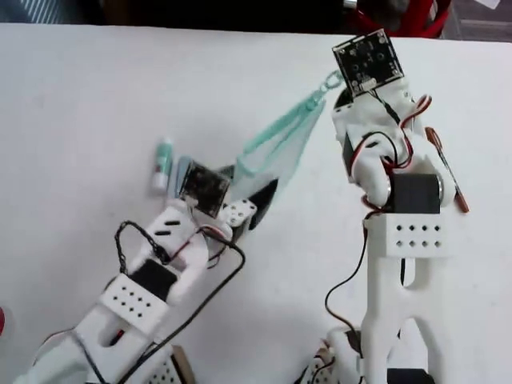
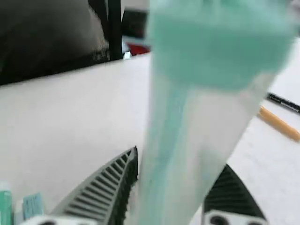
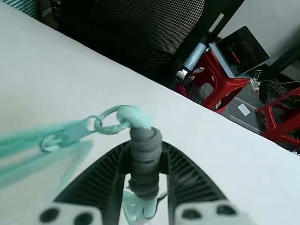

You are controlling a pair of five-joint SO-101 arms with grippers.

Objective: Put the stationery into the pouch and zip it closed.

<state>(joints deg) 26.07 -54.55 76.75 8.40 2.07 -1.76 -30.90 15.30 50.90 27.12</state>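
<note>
A translucent teal pouch (image 1: 276, 148) hangs stretched between the two arms above the white table. My left gripper (image 1: 244, 206) is open around the pouch's lower end, and the pouch (image 2: 201, 93) runs up between its fingers (image 2: 105, 187). My right gripper (image 3: 145, 140) is shut on the grey-wrapped zip pull (image 3: 145, 159), with the teal ring (image 3: 110, 124) and slider just beyond its tips. In the high view the right gripper (image 1: 340, 86) sits at the pouch's far end. A white glue stick (image 1: 162, 164) with a green cap lies left of the left gripper. A pencil (image 2: 279, 124) and a black pen (image 2: 283, 102) lie on the table.
A brownish pencil (image 1: 448, 172) lies beside the right arm's wrist. The table's far edge (image 1: 200, 28) runs along the back, with a black mesh chair (image 3: 140, 28) and red stools (image 3: 220, 79) beyond it. Bare table (image 1: 72, 120) stretches to the far left.
</note>
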